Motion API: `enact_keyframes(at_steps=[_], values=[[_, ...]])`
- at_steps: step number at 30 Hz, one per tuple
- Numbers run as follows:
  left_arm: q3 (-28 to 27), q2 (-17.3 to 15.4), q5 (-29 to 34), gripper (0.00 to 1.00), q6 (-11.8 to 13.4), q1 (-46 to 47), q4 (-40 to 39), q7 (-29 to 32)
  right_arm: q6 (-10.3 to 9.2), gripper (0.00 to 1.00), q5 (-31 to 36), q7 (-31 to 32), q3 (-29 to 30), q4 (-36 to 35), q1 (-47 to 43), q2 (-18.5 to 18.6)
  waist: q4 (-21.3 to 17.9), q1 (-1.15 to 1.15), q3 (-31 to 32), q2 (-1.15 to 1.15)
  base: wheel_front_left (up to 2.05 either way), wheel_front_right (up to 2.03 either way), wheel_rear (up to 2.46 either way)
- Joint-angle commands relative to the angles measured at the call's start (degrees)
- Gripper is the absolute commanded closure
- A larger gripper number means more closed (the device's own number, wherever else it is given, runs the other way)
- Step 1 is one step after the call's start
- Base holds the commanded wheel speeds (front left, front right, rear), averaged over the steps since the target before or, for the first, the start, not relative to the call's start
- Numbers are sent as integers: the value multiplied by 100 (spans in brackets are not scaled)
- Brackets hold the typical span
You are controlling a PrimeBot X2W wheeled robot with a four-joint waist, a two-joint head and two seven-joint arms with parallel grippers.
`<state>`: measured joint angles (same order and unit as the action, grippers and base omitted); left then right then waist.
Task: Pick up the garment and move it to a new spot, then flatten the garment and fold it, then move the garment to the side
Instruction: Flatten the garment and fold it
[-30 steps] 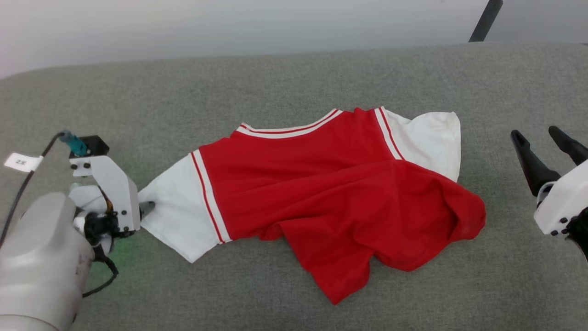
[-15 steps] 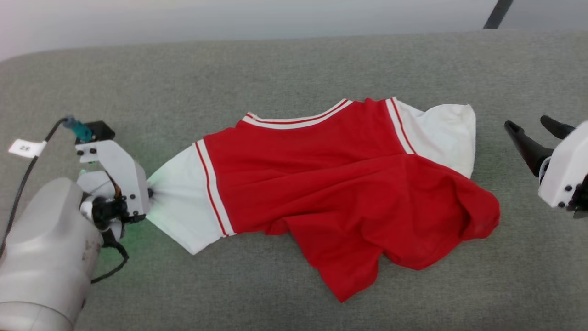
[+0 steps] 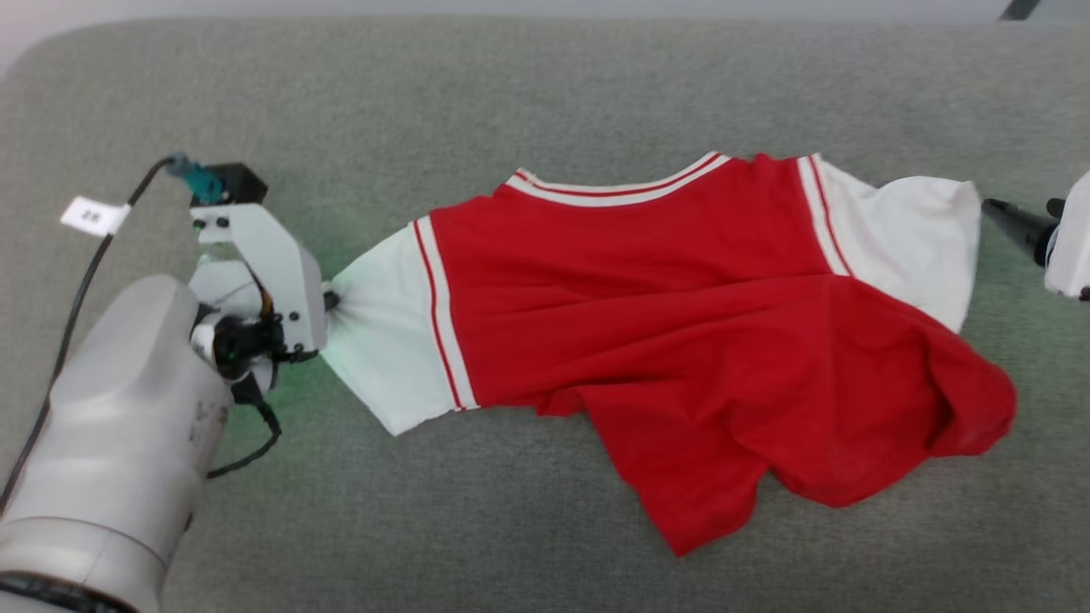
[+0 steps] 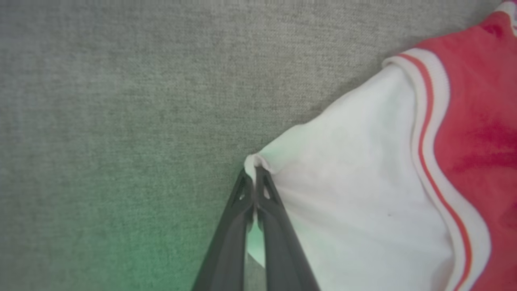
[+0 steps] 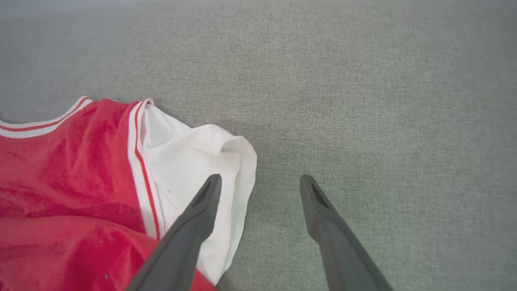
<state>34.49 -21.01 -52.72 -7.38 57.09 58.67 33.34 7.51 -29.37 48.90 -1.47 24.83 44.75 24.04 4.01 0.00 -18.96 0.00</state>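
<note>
Nearest, rumpled red folds of the garment (image 3: 647, 298), smooth jersey sagging to a pointed hem corner on the coarse grey woven surface (image 3: 511, 102). At mid-depth on the left, the left gripper (image 4: 253, 171), slim dark tapered fingers pressed together on a puckered tip of the white sleeve. At the right, the right gripper (image 5: 260, 184), jaws spread, one finger over the other white sleeve's curled edge. Farther back, the red-and-white striped neckline, a shallow curve.

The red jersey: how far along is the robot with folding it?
Early. The jersey lies on the grey surface, its hem bunched up. The left claw pinches one white sleeve; the right claw hangs open by the other sleeve. Flattening, folding and moving aside remain.
</note>
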Motion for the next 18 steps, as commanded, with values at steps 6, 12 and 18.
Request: enact_keyframes(at_steps=[6, 12, 18], values=[[308, 274, -136, 100, -15, 58, -69, -74, -4, 0, 0, -73, -238, 687, 468, 33, 320, 0, -355, 0, 0, 0, 0], [551, 304, -287, 100, -3, 175, -113, -139, -4, 0, 26, -72, -420, 1357, 764, 19, 426, 0, -468, 0, 0, 0, 0], [796, 318, -407, 100, -3, 261, -81, -168, -4, 0, -65, 91, -587, 2058, 848, -69, 496, 0, -512, 0, 0, 0, 0]])
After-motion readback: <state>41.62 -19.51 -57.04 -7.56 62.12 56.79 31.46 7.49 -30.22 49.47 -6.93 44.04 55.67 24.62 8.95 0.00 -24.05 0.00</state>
